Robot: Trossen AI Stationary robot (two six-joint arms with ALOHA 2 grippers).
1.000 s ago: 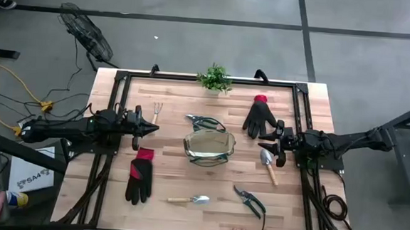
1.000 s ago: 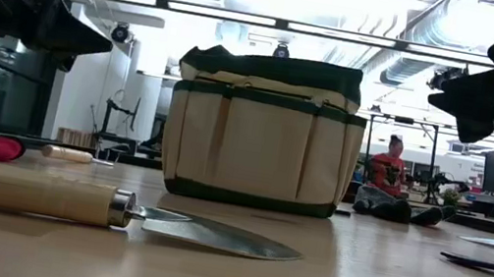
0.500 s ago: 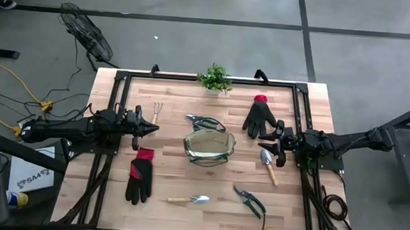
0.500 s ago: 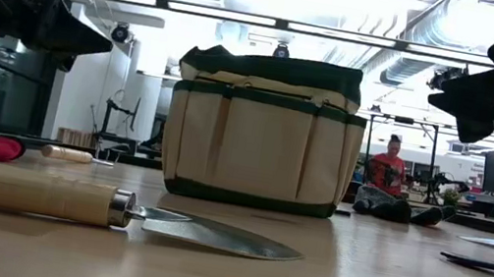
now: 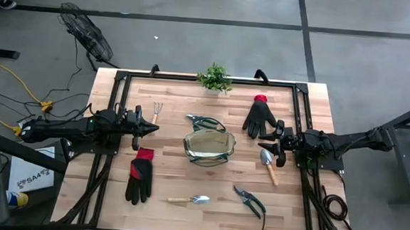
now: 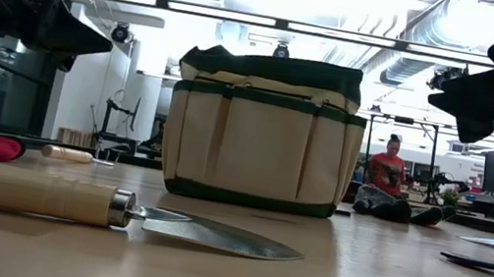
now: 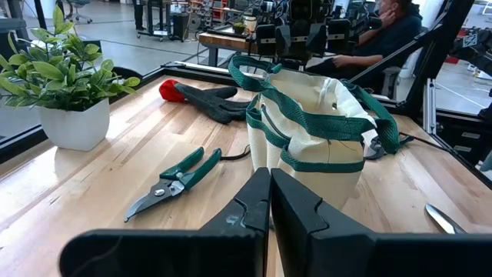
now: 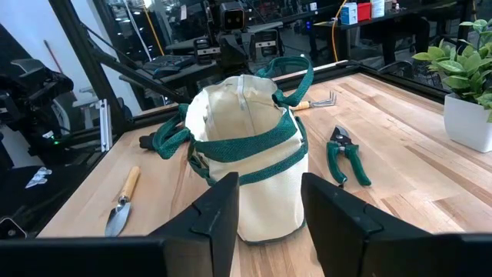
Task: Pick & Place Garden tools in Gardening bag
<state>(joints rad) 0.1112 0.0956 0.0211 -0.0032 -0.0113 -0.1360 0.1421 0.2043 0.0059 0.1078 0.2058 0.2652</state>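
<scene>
Start of job, by the look of it: nothing in the gardening bag point(image 5: 209, 148) yet, every tool out on the counter point(image 5: 165, 178). Bag sits upright mid-counter, mouth open.

Left pincer point(image 5: 152, 128) hangs above the counter, left of the bag, tips pressed together, holding nothing (left wrist view shows no gap). Right pincer point(image 5: 264, 144) hangs right of the bag, fingers spread, empty.

Tool layout, high view:
- glove point(image 5: 140, 174) just below the left pincer, red cuff toward it
- 2nd glove point(image 5: 260, 115) far right, near the right pincer
- hand rake point(image 5: 157, 111) far left
- green shears point(image 5: 204, 121) just beyond the bag
- trowel point(image 5: 268, 164) right beside the right pincer
- 2nd trowel point(image 5: 190, 199) near edge, centre
- dark shears point(image 5: 250, 200) near edge, right
- Potted plant point(image 5: 215, 78) at far edge: not a tool, leave it.

Step in hand, I'd judge: choosing the first pick. Nxt move for you: right side is the easy one. Pincer is already spread and the trowel lies just beside it, so drop down, take the wooden handle, carry over the bag mouth. Left needs to spread first, then the hand rake is its nearest. Mind the bag's loop handles on the drop.
</scene>
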